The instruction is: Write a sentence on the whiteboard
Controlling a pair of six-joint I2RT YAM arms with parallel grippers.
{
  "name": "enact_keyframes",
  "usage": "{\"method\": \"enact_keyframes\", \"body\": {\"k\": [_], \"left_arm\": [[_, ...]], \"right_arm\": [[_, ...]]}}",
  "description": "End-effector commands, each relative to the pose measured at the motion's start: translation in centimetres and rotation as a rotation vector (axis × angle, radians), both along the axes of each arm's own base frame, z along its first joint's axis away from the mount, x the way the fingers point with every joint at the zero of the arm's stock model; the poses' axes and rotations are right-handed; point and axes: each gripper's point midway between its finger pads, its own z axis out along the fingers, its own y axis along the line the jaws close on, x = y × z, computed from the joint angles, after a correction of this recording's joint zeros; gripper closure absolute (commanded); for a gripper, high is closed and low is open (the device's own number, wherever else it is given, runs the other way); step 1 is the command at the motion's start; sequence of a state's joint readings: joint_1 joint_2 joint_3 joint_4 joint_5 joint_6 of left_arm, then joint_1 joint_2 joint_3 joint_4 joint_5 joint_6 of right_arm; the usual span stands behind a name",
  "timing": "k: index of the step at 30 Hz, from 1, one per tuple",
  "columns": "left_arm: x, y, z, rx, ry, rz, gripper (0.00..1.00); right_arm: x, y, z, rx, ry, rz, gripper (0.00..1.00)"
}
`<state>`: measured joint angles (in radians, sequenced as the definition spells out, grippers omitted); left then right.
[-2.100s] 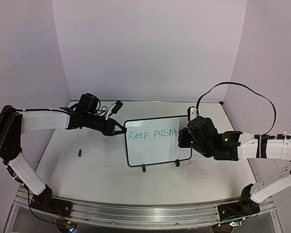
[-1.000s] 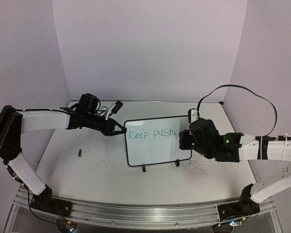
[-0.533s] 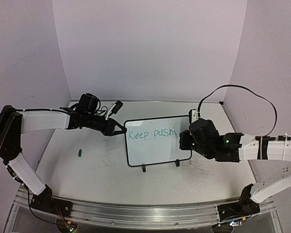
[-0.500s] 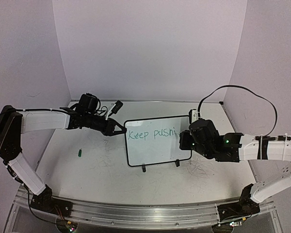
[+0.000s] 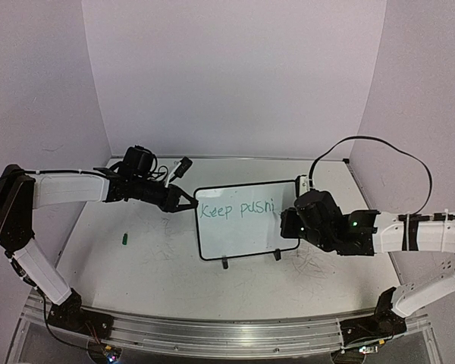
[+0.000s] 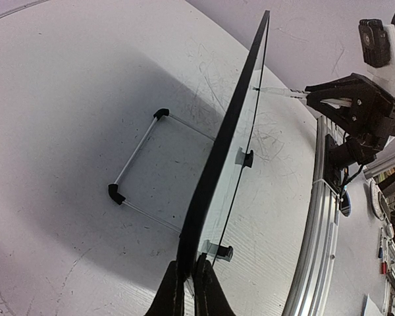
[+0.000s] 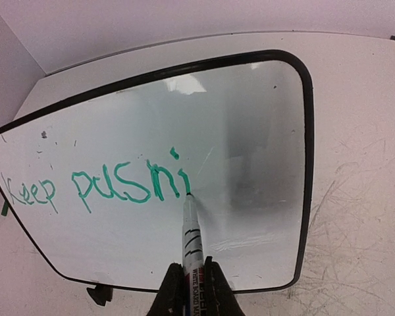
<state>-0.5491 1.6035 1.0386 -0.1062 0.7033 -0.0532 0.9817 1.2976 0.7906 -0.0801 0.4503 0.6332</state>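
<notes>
Your left gripper (image 6: 189, 266) clamps the whiteboard (image 6: 217, 158); your right gripper (image 7: 187, 268) pinches a marker (image 7: 189, 224) against it. Press too hard and the whiteboard tips.

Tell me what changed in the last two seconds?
The right gripper, shut on the marker, eased slightly lower at the end of the sentence; any new stroke is too small to tell. The left gripper stayed clamped on the edge of the whiteboard; nothing else moved.
</notes>
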Motion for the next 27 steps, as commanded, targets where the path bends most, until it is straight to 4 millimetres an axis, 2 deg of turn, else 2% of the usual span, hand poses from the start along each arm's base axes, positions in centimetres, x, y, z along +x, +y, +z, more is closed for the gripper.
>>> {"method": "enact_keyframes", "body": {"k": [1, 4, 8, 27], "left_arm": [[1.0, 0.6, 1.5, 0.008, -0.075, 0.037, 1.0], [0.9, 0.5, 1.4, 0.009, -0.072, 0.036, 1.0], [0.9, 0.5, 1.5, 0.008, -0.074, 0.037, 1.0], [0.8, 0.5, 1.7, 0.006, -0.079, 0.032, 1.0]], "right_arm": [[-0.1, -0.4, 0.2, -0.004, -0.001, -0.012, 1.0], [0.0, -0.5, 2.0, 0.031, -0.041, -0.012, 1.0], [0.1, -0.9, 3.4, 0.049, -0.078, -0.025, 1.0], [1.4, -0.3, 3.7, 0.015, -0.105, -0.033, 1.0]]}}
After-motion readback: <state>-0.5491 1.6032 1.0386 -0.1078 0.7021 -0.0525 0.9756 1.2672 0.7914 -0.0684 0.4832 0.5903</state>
